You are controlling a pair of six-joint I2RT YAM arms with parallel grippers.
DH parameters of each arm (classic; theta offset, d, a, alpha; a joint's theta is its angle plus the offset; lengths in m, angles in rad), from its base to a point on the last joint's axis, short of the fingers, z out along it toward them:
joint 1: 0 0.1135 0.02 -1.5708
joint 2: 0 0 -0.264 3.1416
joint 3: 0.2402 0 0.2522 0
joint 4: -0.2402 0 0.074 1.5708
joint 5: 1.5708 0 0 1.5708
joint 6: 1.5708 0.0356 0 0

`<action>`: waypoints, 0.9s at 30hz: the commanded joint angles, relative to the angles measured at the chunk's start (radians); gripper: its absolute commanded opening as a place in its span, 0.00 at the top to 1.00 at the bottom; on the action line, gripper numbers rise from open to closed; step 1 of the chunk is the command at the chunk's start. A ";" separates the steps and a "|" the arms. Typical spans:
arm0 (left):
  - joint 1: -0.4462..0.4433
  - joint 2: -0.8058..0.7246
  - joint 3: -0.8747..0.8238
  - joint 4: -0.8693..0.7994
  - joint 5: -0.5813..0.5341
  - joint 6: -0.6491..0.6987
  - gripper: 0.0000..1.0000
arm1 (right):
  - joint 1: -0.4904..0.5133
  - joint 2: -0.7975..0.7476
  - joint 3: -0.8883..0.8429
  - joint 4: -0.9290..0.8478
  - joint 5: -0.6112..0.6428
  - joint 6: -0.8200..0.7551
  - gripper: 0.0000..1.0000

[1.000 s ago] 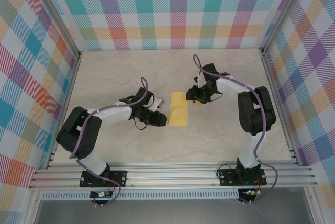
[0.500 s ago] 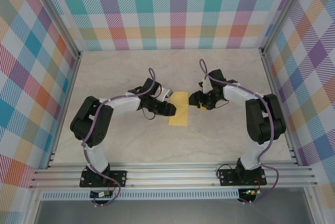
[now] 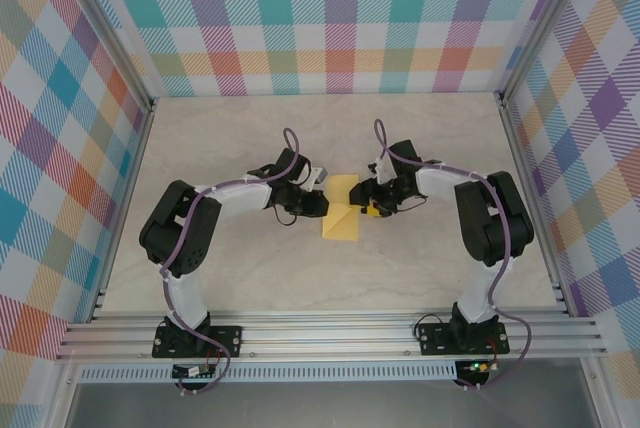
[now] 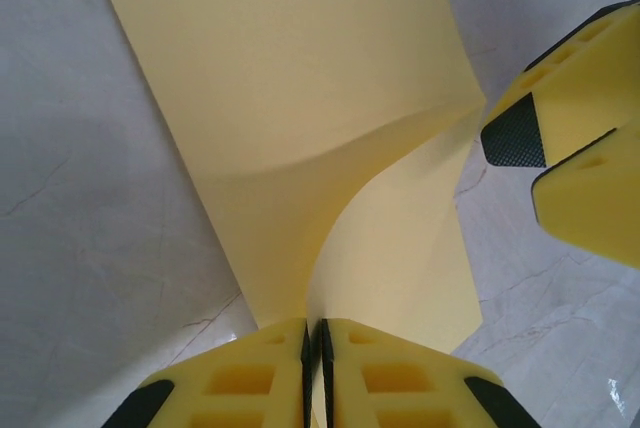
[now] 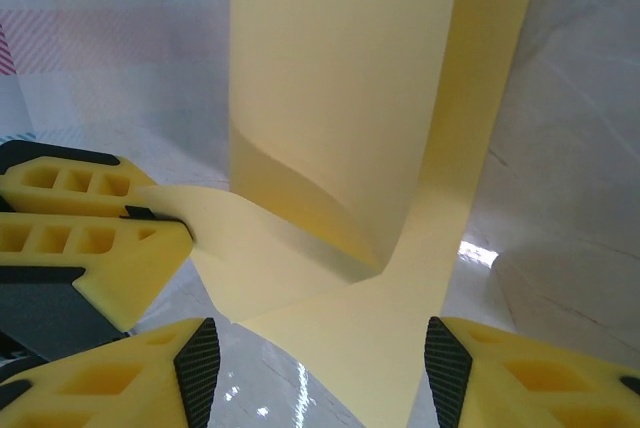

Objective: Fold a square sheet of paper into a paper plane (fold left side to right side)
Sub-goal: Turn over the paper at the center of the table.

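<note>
The square sheet of paper (image 3: 342, 226) lies mid-table as a yellow strip, folded in half. My left gripper (image 3: 322, 204) is at its left edge. In the left wrist view the left gripper (image 4: 313, 333) is shut on the near corner of the paper's top layer (image 4: 300, 98), which curls up off the layer below. My right gripper (image 3: 368, 204) is at the right edge. In the right wrist view the right gripper (image 5: 322, 360) stands open, its pads (image 5: 197, 363) either side of the paper (image 5: 340, 98), not pinching it. The left fingers (image 5: 100, 238) hold the lifted corner there.
Checked walls (image 3: 330, 18) close in the back and both sides of the marbled table (image 3: 230, 278). An aluminium rail (image 3: 330, 333) with both arm bases runs along the near edge. The two grippers are close together over the paper.
The left gripper has shut on the paper's top layer and lifted its corner. The right gripper moved left to the paper's right edge.
</note>
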 commanded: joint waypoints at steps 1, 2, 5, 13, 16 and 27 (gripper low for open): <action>0.014 -0.033 -0.018 0.017 -0.025 -0.005 0.88 | 0.018 0.038 0.044 0.038 -0.054 0.032 0.42; 0.014 -0.032 -0.021 0.019 -0.030 -0.006 0.88 | 0.022 0.047 0.051 0.043 -0.059 0.037 0.43; 0.016 -0.031 -0.025 0.024 -0.031 -0.011 0.88 | 0.034 0.070 0.057 0.071 -0.079 0.067 0.46; 0.026 -0.057 -0.038 0.040 -0.046 -0.030 0.71 | 0.046 0.081 0.072 0.122 -0.096 0.111 0.79; 0.053 -0.125 -0.077 0.076 -0.033 -0.066 0.54 | 0.038 0.034 0.072 0.124 -0.075 0.095 0.91; 0.193 -0.452 -0.175 0.296 0.234 -0.337 0.09 | -0.063 -0.258 0.091 0.312 -0.249 0.108 0.96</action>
